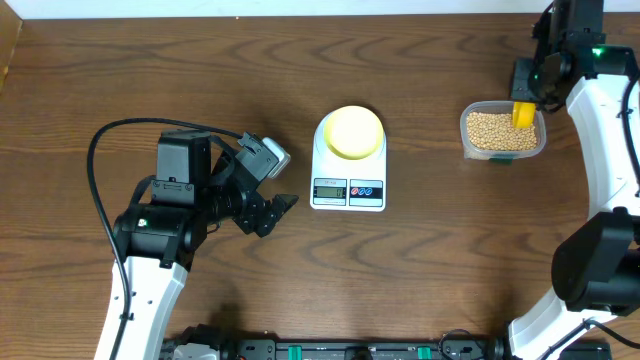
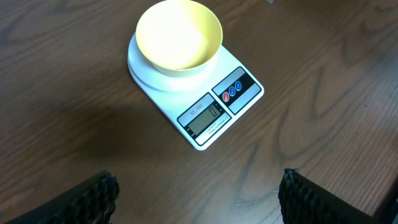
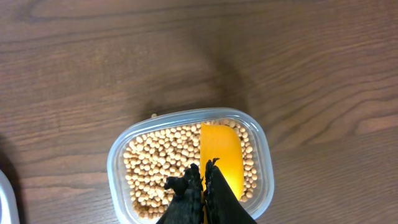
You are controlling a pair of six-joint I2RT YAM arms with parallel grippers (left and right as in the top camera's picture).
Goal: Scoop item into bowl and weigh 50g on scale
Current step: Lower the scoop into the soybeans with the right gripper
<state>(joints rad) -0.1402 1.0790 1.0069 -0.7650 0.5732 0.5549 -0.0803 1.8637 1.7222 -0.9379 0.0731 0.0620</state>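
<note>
Scooping is in hand: the right jaws, clenched on the scoop [image 3: 221, 155] just above the beans [image 3: 155, 162], should next lower it into the beans; left jaws released.

My right gripper [image 3: 204, 169] is pinched over the yellow scoop [image 3: 221, 152], hiding its handle, and the clear container [image 3: 114, 171] runs off my right wrist view's bottom edge. Over on the left, my left gripper [image 2: 199, 176] shows only cropped finger stubs, and the display on the scale [image 2: 244, 71] reads 0.
</note>
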